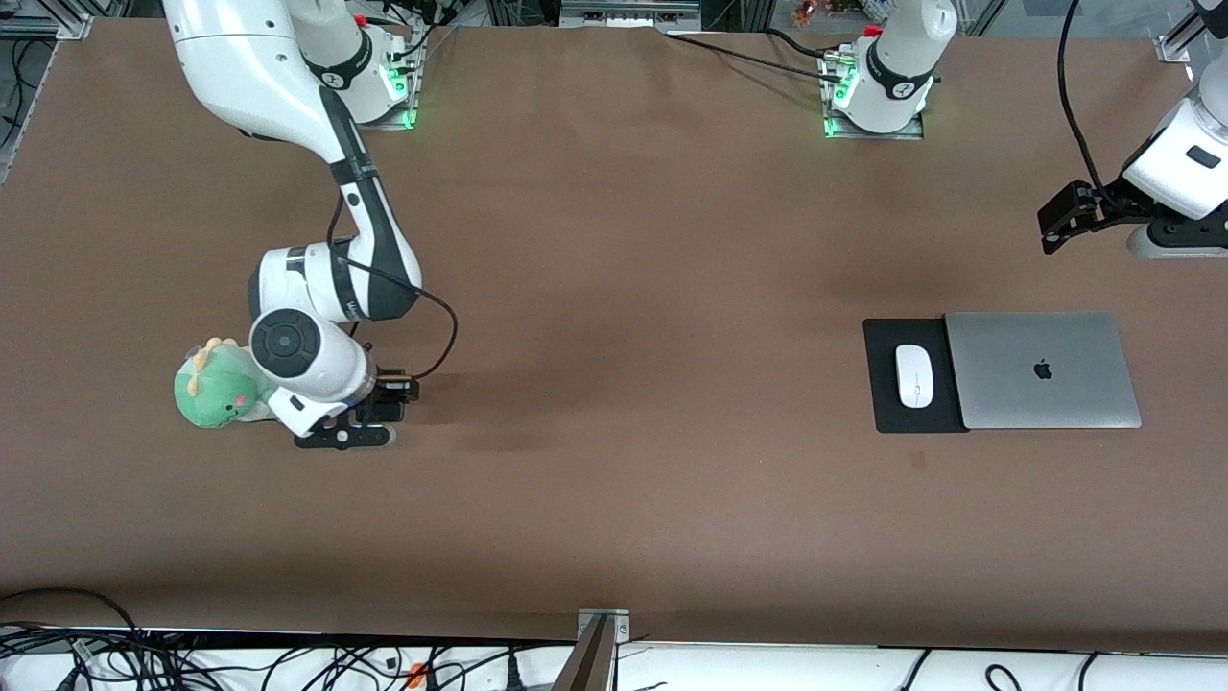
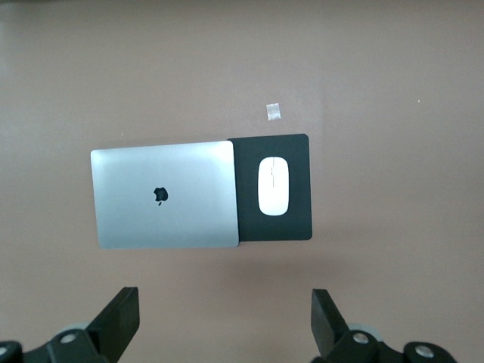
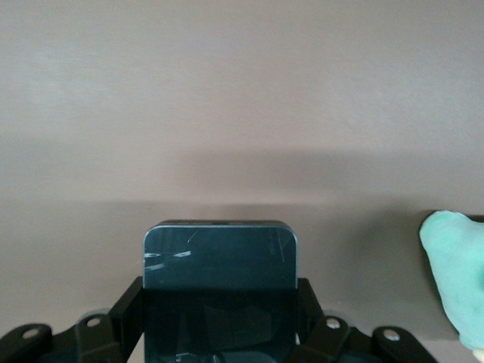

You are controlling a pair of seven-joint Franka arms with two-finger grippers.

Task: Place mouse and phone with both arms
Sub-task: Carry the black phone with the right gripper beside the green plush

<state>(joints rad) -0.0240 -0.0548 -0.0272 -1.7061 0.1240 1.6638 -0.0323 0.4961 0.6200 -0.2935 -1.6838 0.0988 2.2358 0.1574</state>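
Observation:
The white mouse point(image 1: 914, 375) lies on a thin black mat point(image 1: 887, 403) beside a closed silver laptop point(image 1: 1041, 369), toward the left arm's end of the table. It also shows in the left wrist view point(image 2: 274, 185). My left gripper point(image 1: 1175, 235) hangs high over the table near the laptop, open and empty in its wrist view point(image 2: 224, 318). My right gripper point(image 1: 345, 437) is low over the table beside a green plush toy, shut on the black phone point(image 3: 219, 265), one finger on each long edge point(image 3: 219, 302). The phone is hidden in the front view.
The green plush toy point(image 1: 216, 389) sits against the right arm's wrist and shows in the right wrist view point(image 3: 457, 265). A small tape mark point(image 1: 918, 462) lies on the brown table nearer the front camera than the mat. Cables run along the table's front edge.

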